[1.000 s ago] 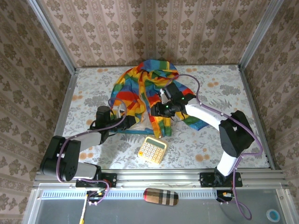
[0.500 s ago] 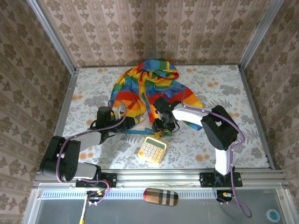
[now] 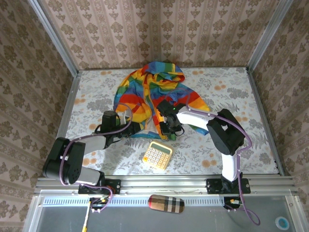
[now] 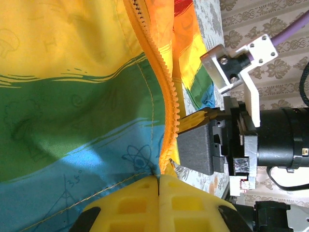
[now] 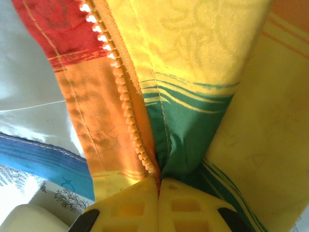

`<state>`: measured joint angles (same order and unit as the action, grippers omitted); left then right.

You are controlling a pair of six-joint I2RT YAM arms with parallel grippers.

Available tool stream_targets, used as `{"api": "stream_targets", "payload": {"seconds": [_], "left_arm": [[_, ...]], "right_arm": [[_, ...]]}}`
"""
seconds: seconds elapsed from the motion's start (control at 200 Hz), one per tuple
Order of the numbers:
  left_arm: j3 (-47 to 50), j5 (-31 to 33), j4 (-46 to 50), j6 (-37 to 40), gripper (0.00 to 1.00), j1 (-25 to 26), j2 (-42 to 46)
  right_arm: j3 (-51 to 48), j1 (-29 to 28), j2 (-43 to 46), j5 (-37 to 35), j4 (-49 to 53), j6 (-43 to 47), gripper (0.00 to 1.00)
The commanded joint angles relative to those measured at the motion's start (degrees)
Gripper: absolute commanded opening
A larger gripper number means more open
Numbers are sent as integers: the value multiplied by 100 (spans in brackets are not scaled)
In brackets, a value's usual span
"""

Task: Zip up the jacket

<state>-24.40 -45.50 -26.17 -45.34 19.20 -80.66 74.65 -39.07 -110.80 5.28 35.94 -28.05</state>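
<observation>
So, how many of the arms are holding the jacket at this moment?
2. The left arm has its jaws shut on the jacket at the blue hem; the right arm's are shut on the zipper band beside it.

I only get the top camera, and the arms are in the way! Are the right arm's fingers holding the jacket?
Observer: Yes. The right wrist view shows the right arm's fingers shut on the jacket, beside its zipper teeth.
Operator: And the left ones?
Observer: The left arm's fingers are shut on the blue stripe, right by the orange zipper band.
Operator: Is it zipped there?
Observer: No, that row of teeth stands bare, joined to nothing.
</observation>
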Motion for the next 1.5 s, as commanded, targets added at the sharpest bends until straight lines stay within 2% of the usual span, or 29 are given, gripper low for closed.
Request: {"api": "stream_targets", "payload": {"seconds": [0.0, 0.315, 0.735, 0.845, 1.0, 1.13, 1.255, 1.435, 1.49], "left_arm": [[-135, 16, -138, 149, 0, 31, -72], [-100, 136, -152, 167, 0, 92, -92], [-118, 424, 69, 248, 0, 229, 175], [-152, 521, 347, 363, 0, 241, 345], [-205, 601, 495, 430, 0, 312, 413], [-248, 671, 501, 436, 0, 426, 341], [-330, 716, 515, 447, 0, 564, 205], [-507, 771, 538, 483, 0, 664, -27], [-548, 802, 543, 491, 0, 870, -86]], "right_arm": [[154, -17, 253, -255, 184, 84, 1], [666, -62, 326, -279, 396, 32, 0], [2249, -79, -704, -732, 1208, 226, 0], [2438, -90, -840, -555, 1153, 239, 6], [2037, -53, -564, 161, 482, 173, 26], [1270, 119, -42, 850, -422, -196, 34], [615, 342, 411, 1107, -942, -489, 35], [176, 488, 537, 891, -626, -340, 32], [20, 492, 541, 849, -606, -291, 29]]}}
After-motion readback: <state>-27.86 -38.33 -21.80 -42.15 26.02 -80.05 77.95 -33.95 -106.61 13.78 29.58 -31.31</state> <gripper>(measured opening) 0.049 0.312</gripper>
